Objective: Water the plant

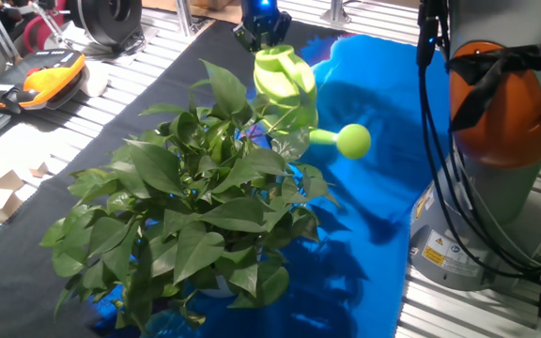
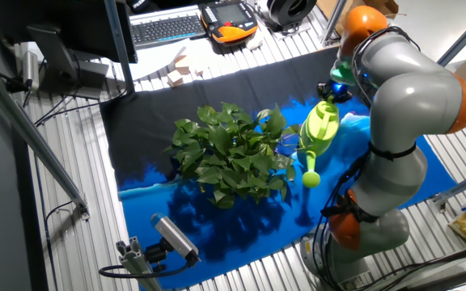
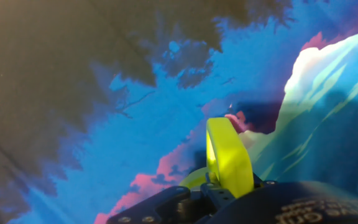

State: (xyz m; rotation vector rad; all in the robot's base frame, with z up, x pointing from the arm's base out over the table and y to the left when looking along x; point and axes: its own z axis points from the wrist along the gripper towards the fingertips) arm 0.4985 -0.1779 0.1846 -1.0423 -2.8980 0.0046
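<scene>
The plant's pot is hidden under its own leaves in both fixed views. Behind the plant, the watering can's lower body and spout base are covered by foliage. In the hand view the can's handle is cut off by the bottom edge, the gripper's fingertips cannot be made out, and the plant is out of view.

Slatted aluminium table, partly covered by a black cloth with a bright blue sheet over its near part. At the far edge: keyboard, orange-black pendant, small wooden blocks. Dark monitor at one corner. Cables trail across the slats. Lighting even, shadows on the blue.
</scene>
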